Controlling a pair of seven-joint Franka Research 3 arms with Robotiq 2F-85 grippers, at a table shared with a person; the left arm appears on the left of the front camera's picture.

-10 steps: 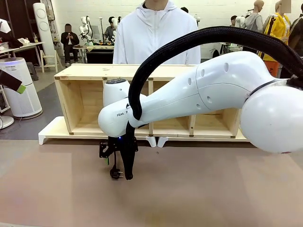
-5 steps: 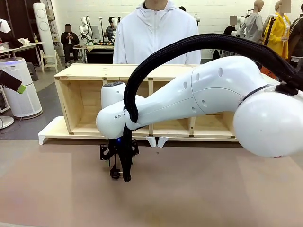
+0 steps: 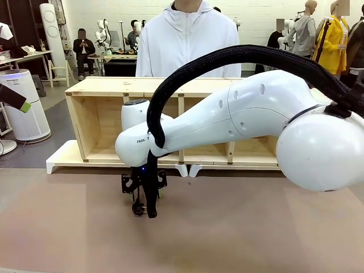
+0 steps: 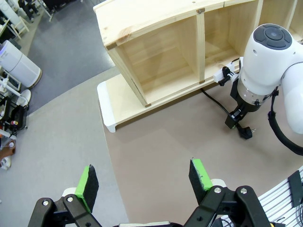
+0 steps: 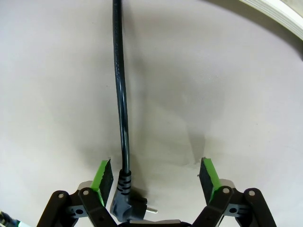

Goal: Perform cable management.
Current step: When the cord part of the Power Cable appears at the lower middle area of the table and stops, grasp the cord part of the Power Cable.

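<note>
Thin glossy black cable (image 5: 120,94) with ribbed angled plug (image 5: 125,201) lies on the matte bench (image 5: 227,85), ungripped between the flat green pads (image 5: 103,174) of the wide-spread right end effector (image 5: 156,174); left end effector (image 4: 143,179) also released.

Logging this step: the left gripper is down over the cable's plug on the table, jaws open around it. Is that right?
No. It is the right gripper that is down over the plug of the cable on the table, jaws open around it; the right wrist view shows it. The left gripper hangs high.
</note>
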